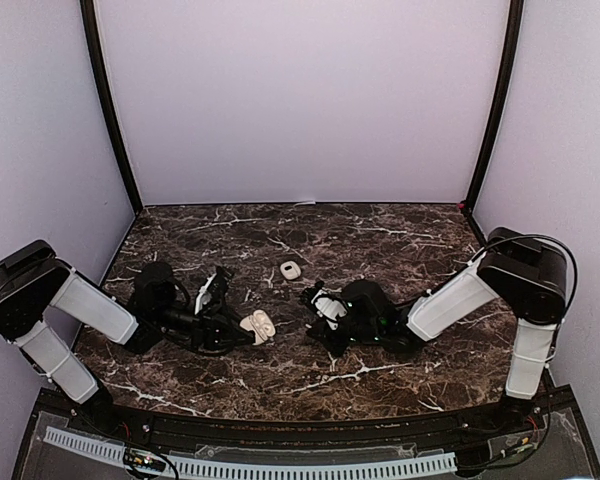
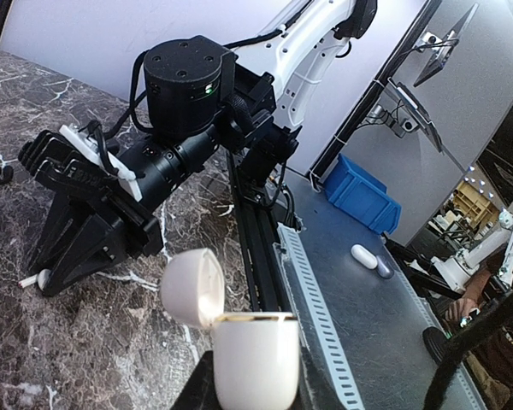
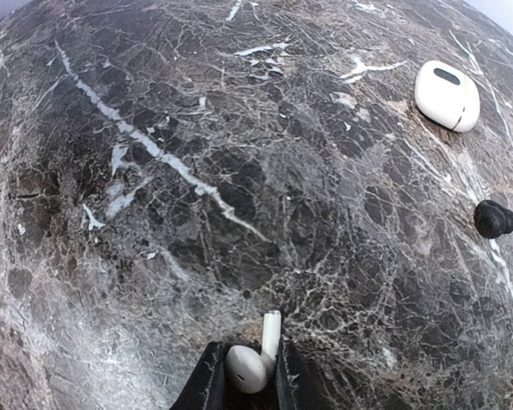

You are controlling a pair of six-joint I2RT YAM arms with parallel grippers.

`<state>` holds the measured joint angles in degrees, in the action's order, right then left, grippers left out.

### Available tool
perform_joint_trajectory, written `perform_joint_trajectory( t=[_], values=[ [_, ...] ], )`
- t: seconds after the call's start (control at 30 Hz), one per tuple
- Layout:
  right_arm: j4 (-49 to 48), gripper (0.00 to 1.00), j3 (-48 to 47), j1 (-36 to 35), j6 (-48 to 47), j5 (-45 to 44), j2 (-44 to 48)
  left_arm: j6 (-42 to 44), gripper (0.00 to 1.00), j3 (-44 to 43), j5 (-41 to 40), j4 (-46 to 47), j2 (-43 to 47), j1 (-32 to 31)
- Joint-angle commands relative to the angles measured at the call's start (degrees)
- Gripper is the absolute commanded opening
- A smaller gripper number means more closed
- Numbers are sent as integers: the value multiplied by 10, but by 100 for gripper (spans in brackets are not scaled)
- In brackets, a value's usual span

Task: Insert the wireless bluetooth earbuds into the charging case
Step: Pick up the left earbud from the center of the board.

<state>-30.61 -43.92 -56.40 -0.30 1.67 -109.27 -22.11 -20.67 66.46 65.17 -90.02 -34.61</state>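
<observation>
Pinches a white earbud (image 3: 244,369) between the fingers of the right gripper (image 3: 250,352), pads pressed to both sides of it, stem pointing forward over the marble table (image 3: 197,171); cannot tell whether lifted clear or touching the stone. Clamps the charging case (image 2: 256,359) in the left gripper (image 1: 238,330), closed tight on the lower body, upright in the left wrist view, with the lid (image 2: 191,287) swung open to one side. Sets both grippers near mid-table, tips facing each other, apart. Farther out, leaves a black earbud (image 3: 494,219) loose on the marble to the right and, beyond it, a second white case (image 3: 447,94), closed and lying flat.
</observation>
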Motion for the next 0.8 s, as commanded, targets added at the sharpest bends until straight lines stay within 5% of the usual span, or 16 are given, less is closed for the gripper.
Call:
perform_joint_trajectory(
  t=[0.0,0.77],
  values=[
    [50,16,15,-12,-17,-20,12,10,17,-15,7,-10,-1,3],
    [16,12,94,-120,-124,-77,199,10,16,-25,33,-6,-56,3]
  ],
)
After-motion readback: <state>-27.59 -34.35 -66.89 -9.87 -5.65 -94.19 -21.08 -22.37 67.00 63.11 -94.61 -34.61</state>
